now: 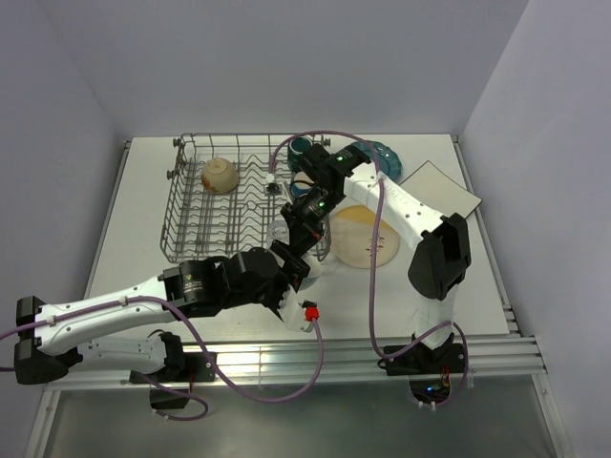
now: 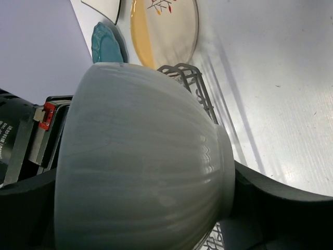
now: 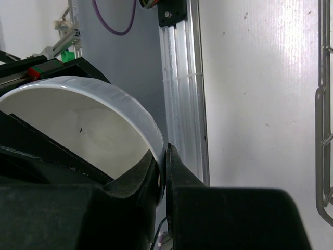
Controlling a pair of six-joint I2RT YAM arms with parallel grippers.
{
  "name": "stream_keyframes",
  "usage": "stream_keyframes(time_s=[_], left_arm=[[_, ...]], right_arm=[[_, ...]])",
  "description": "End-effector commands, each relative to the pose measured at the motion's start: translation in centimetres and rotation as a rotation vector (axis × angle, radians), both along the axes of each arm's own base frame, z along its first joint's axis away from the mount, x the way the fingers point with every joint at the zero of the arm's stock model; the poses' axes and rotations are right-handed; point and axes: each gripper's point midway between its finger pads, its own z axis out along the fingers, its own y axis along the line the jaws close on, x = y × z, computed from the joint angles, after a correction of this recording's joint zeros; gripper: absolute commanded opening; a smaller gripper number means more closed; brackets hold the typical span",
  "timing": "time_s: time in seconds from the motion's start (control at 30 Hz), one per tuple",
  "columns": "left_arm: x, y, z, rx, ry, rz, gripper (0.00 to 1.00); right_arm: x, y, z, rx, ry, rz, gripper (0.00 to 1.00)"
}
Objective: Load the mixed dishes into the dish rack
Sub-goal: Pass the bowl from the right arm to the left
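A white ribbed bowl (image 2: pixel 140 161) fills the left wrist view. It sits between the two fingers of my left gripper (image 2: pixel 145 208), and its foot ring presses on the right finger (image 2: pixel 270 198). My right gripper (image 3: pixel 166 156) is shut on the same bowl's rim (image 3: pixel 104 99), one finger inside and one outside. In the top view both grippers, left (image 1: pixel 289 256) and right (image 1: pixel 298 229), meet at the front right corner of the dish rack (image 1: pixel 177 205), and the arms hide most of the bowl. A second bowl (image 1: pixel 220 175) lies in the rack's back left.
A yellow-cream plate (image 1: pixel 363 239), a teal plate (image 1: pixel 387 155) and a white square plate (image 1: pixel 441 186) lie on the table right of the rack. A dark mug (image 1: pixel 304 151) stands in the rack's back right corner. The table's metal front rail (image 3: pixel 179 78) runs in front of the bowl.
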Motion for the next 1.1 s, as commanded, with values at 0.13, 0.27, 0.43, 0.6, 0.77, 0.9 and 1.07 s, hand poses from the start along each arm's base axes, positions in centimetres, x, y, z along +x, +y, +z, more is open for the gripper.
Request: stream_keyframes(time_s=[0.13,0.27,0.43,0.6,0.77,0.9,1.07], left_arm=[[0.7,-1.0,2.5,-0.095,-0.020,0.043,0.92],[0.6,-1.0,2.8,-0.106,-0.020,0.045,0.93],[0.7,-1.2,3.4,-0.115,-0.027,0.046,0.91],[0.6,-1.1,3.4,-0.113,-0.021,0.042,0.92],[0.5,-1.0,3.0,-0.104,-0.013,0.040,0.94],[0.4,-1.1,2.9,-0.106,-0.011,0.038,0.93],[0.3,-1.4,3.1,-0.111,-0.010,0.031,0.92]], right_arm=[[-2.9,-0.2,2.2,0.034,0.212,0.009,0.00],[-2.9,-0.3,2.1,0.033,0.216,0.007,0.00],[-2.7,-0.5,2.0,0.040,0.212,0.005,0.00],[-2.2,-0.8,1.6,0.046,0.199,0.000,0.00],[-1.8,-1.1,1.1,0.035,0.170,0.002,0.00],[-1.7,-1.1,1.0,0.029,0.167,0.001,0.00],[-1.5,-1.0,0.7,0.020,0.172,-0.002,0.00]])
